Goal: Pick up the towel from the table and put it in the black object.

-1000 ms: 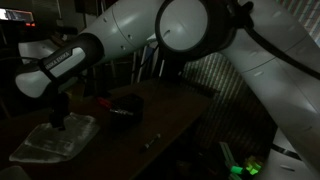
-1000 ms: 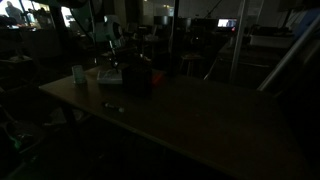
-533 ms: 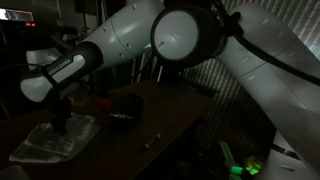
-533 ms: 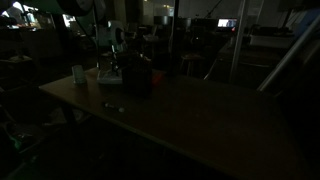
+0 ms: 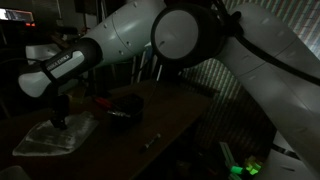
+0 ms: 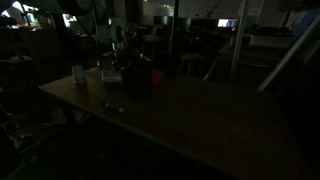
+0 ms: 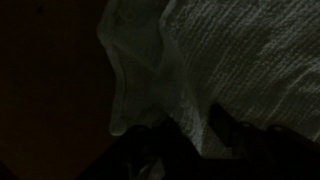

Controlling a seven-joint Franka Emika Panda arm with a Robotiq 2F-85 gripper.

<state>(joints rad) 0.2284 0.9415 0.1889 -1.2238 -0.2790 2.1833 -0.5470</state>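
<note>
The towel (image 5: 52, 140) lies on the worktop (image 5: 172, 112) near the black object (image 5: 125, 108) — not yet lifted — with the jaws down on it, too dark to tell if they grip, so lifting, carrying and dropping remain.

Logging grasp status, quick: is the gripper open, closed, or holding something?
Gripper: at the towel; partly open; too dark to tell whether closing or gripping.
</note>
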